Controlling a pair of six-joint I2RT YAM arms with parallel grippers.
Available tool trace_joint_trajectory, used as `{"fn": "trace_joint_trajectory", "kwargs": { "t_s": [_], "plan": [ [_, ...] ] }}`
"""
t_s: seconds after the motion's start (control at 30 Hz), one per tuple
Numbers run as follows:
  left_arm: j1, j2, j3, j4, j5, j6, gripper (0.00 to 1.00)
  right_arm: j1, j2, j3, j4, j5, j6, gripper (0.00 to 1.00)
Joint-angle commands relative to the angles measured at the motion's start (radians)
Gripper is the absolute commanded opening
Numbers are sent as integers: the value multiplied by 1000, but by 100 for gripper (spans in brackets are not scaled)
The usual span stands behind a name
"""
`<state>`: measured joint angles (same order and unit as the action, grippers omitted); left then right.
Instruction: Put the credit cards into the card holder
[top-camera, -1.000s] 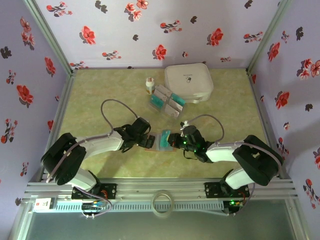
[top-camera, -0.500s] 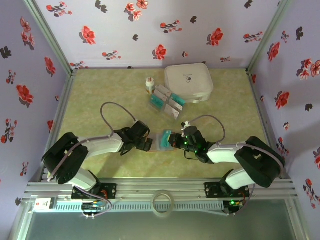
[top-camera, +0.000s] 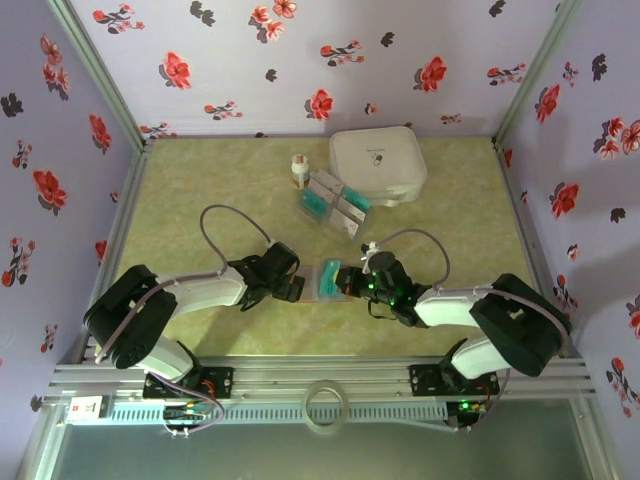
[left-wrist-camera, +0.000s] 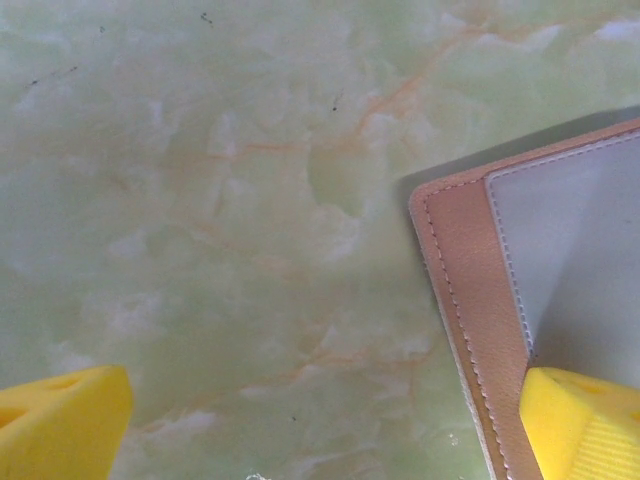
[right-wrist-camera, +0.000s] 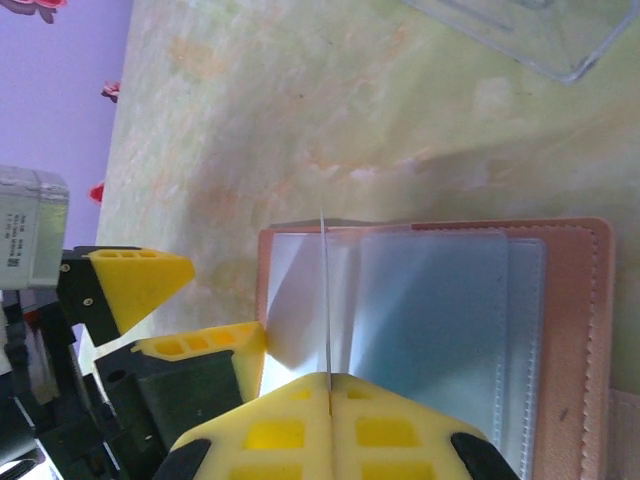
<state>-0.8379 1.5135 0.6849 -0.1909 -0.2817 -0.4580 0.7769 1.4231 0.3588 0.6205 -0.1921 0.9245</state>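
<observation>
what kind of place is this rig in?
Probably a robot test cell, not a home: left arm and right arm bolted to an aluminium frame, floral-print walls boxing in a marbled table, staged credit cards and card holder.

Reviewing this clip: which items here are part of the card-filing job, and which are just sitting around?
Part of the job: credit cards piled at the back; card holder lying open up front; right tool shut on a thin sheet over it; left tool open at its edge.
Just lying about: white zip case; small white bottle.
</observation>
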Motion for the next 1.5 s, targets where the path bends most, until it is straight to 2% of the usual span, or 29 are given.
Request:
{"fn": "trace_joint_trajectory", "kwargs": {
  "t_s": [0.0,1.47],
  "plan": [
    [-7,-10,-13,-33,-45,-8,100,-4,24,11,61,-26,-16,0],
    [-8,-19,-10,-42,-57,-7,100,-2,152,-20,224,-55,49,0]
  ]
}}
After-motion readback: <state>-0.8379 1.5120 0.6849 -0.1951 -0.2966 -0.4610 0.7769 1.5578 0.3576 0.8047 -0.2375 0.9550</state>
